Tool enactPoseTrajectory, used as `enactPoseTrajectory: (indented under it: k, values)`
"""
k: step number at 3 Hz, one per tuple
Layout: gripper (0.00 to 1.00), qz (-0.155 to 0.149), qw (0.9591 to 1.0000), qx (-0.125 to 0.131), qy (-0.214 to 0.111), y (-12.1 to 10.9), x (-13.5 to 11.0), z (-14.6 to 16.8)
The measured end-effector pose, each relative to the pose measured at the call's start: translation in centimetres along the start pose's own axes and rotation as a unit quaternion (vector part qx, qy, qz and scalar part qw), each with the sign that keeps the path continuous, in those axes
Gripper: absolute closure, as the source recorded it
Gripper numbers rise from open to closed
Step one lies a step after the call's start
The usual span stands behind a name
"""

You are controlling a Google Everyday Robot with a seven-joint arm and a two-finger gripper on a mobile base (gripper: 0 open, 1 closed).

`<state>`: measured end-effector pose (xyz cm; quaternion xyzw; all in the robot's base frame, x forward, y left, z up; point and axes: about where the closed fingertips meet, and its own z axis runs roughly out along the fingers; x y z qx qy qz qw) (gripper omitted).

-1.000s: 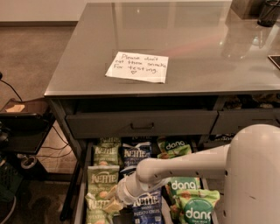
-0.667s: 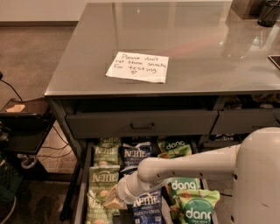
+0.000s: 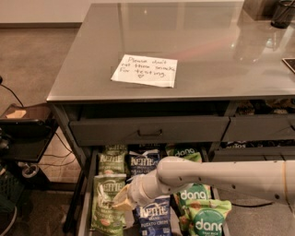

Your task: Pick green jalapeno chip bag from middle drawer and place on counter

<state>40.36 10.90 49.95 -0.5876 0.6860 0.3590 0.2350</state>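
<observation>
The middle drawer (image 3: 85, 203) is pulled open below the counter (image 3: 212, 37). Several pale olive-green Kettle jalapeno chip bags lie in its left column: some at the back (image 3: 112, 162) and one nearer the front (image 3: 107, 203). Dark blue Kettle bags (image 3: 143, 163) fill the middle column. My white arm reaches in from the right. My gripper (image 3: 120, 202) is down in the drawer at the right edge of the front green bag, touching it. The counter holds a white handwritten note (image 3: 145, 70).
Bright green "dang" bags (image 3: 207, 221) lie in the drawer's right column. A closed grey drawer with a bar handle (image 3: 150, 131) is above. A dark side table (image 3: 23, 133) and cables stand to the left. A dark object (image 3: 281, 11) sits at the counter's far right corner.
My arm has shifted slightly, with the elbow moving right. The gripper stays at the front green bag. That bag has moved up with it. The other bags have not visibly moved.
</observation>
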Motion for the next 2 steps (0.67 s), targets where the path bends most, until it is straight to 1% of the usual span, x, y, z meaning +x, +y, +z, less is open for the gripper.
enactPoseTrajectory:
  k: [1,2]
  values:
    - [1.0,0.001,0.9995,0.019,-0.023,-0.9,-3.0,-6.7]
    - [1.0,-0.01,0.9988,0.044,-0.018,-2.1,-5.8,-14.6]
